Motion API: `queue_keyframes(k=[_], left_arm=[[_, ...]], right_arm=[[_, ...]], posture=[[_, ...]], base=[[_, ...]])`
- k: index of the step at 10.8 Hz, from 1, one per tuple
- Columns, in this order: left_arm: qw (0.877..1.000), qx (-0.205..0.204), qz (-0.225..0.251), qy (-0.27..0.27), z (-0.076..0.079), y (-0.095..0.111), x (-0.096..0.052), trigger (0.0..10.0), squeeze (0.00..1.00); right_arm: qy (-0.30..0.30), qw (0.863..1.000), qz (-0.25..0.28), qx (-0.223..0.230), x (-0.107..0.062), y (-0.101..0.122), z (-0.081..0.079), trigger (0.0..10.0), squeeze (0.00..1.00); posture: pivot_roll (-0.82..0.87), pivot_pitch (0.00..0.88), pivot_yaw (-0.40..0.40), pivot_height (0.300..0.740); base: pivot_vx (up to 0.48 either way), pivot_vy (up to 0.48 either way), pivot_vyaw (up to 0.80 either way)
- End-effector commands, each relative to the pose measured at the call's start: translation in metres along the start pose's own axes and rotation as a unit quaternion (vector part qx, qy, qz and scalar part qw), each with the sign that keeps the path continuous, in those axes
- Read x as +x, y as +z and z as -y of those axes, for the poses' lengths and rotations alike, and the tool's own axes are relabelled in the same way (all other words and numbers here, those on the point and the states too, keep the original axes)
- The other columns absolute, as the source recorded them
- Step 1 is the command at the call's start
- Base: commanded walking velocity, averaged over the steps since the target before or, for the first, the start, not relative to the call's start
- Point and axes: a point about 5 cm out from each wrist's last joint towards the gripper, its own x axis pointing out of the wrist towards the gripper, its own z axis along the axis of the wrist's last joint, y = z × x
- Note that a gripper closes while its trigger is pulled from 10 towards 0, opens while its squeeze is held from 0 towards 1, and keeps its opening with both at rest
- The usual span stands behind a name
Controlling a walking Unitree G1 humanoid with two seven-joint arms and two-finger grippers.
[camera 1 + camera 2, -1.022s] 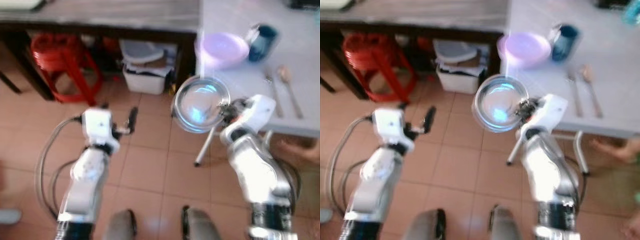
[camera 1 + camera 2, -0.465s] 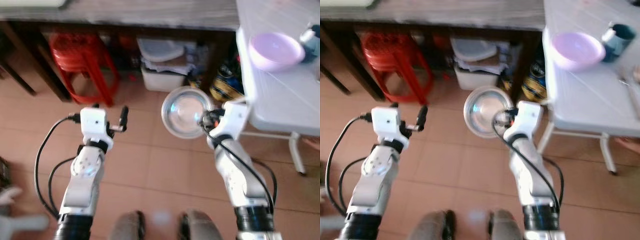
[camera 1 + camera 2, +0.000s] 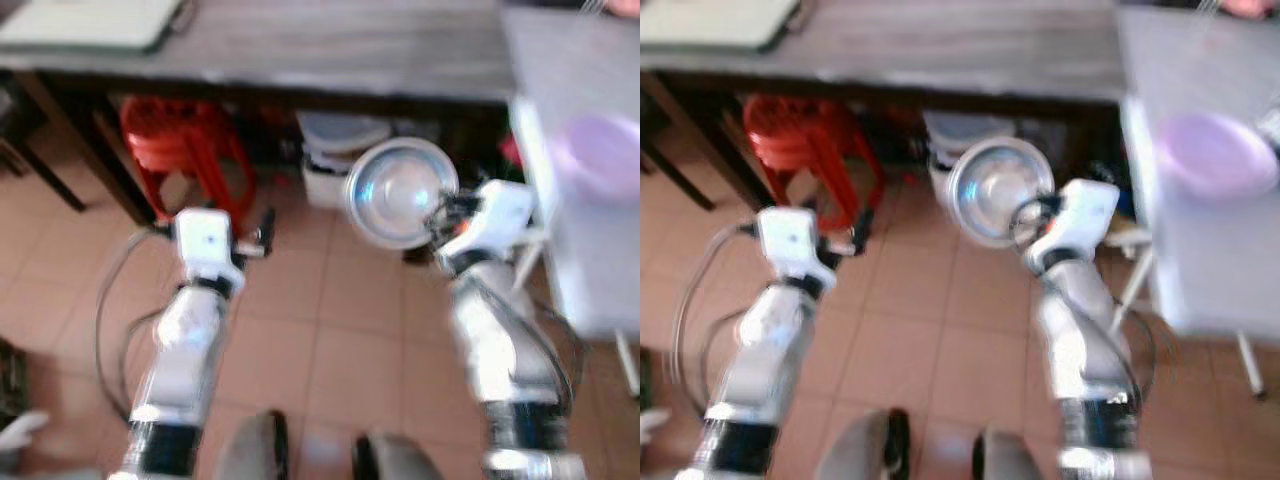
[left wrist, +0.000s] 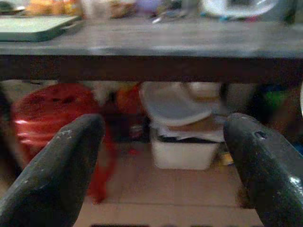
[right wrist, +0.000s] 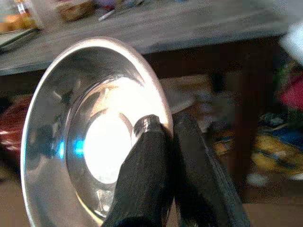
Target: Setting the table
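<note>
My right gripper [image 3: 440,212] is shut on the rim of a shiny steel bowl [image 3: 400,190], held in the air over the tiled floor in front of a dark table. In the right wrist view the two black fingers [image 5: 147,161] pinch the steel bowl [image 5: 90,132] at its edge. A lilac bowl [image 3: 1215,152] sits on the white table [image 3: 1210,260] to the right. My left gripper [image 3: 265,232] hangs open over the floor with nothing between its fingers [image 4: 61,165].
A long dark table [image 3: 300,50] runs across the back, with a red stool [image 3: 180,145] and a white bin [image 4: 182,142] beneath it. A pale tray [image 3: 90,20] lies on its left end. My feet [image 3: 310,455] stand on tan tiles.
The view has swung left and blurred, so the white table now sits at the right edge. The steel bowl stays in my right gripper, now closer to the dark table.
</note>
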Motion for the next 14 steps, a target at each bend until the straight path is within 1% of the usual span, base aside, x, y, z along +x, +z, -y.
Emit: queue_keyframes(k=[1, 3, 5, 7, 9, 12, 14], left_arm=[[1.0, -0.004, 0.006, -0.007, 0.005, 0.002, 0.001, 10.0, 0.0], [1.0, -0.006, 0.015, -0.014, 0.008, 0.005, 0.004, 10.0, 0.0], [0.999, -0.007, 0.021, -0.024, 0.012, 0.007, 0.007, 10.0, 0.0], [0.999, -0.018, 0.02, -0.028, 0.013, 0.007, 0.007, 10.0, 0.0], [0.999, -0.017, 0.021, -0.031, 0.014, 0.008, 0.009, 10.0, 0.0], [0.999, -0.011, 0.028, -0.037, 0.016, 0.01, 0.009, 10.0, 0.0], [0.999, -0.014, 0.027, -0.045, 0.018, 0.01, 0.009, 10.0, 0.0]], right_arm=[[-0.002, 1.0, 0.014, -0.005, -0.002, 0.005, 0.004, 10.0, 0.0], [-0.007, 1.0, 0.026, -0.006, -0.003, 0.007, 0.008, 10.0, 0.0], [-0.006, 0.999, 0.042, -0.019, 0.0, 0.013, 0.008, 10.0, 0.0], [-0.005, 0.999, 0.044, -0.023, 0.001, 0.013, 0.008, 10.0, 0.0], [-0.001, 0.998, 0.052, -0.026, 0.002, 0.014, 0.007, 10.0, 0.0], [-0.012, 0.997, 0.071, -0.033, 0.003, 0.019, 0.009, 10.0, 0.0], [-0.018, 0.997, 0.074, -0.026, 0.005, 0.02, 0.01, 10.0, 0.0]], posture=[[-0.04, 0.161, 0.042, 0.74], [-0.04, 0.154, 0.044, 0.74], [-0.05, 0.152, 0.047, 0.74], [-0.05, 0.147, 0.048, 0.74], [-0.04, 0.142, 0.051, 0.74], [-0.04, 0.142, 0.056, 0.74], [-0.04, 0.144, 0.059, 0.74]], base=[[0.428, 0.0, 0.0], [0.469, 0.0, 0.0], [0.48, 0.0, 0.0], [0.48, 0.0, 0.0], [0.465, 0.0, 0.0], [0.47, 0.0, 0.0], [0.472, 0.0, 0.0]])
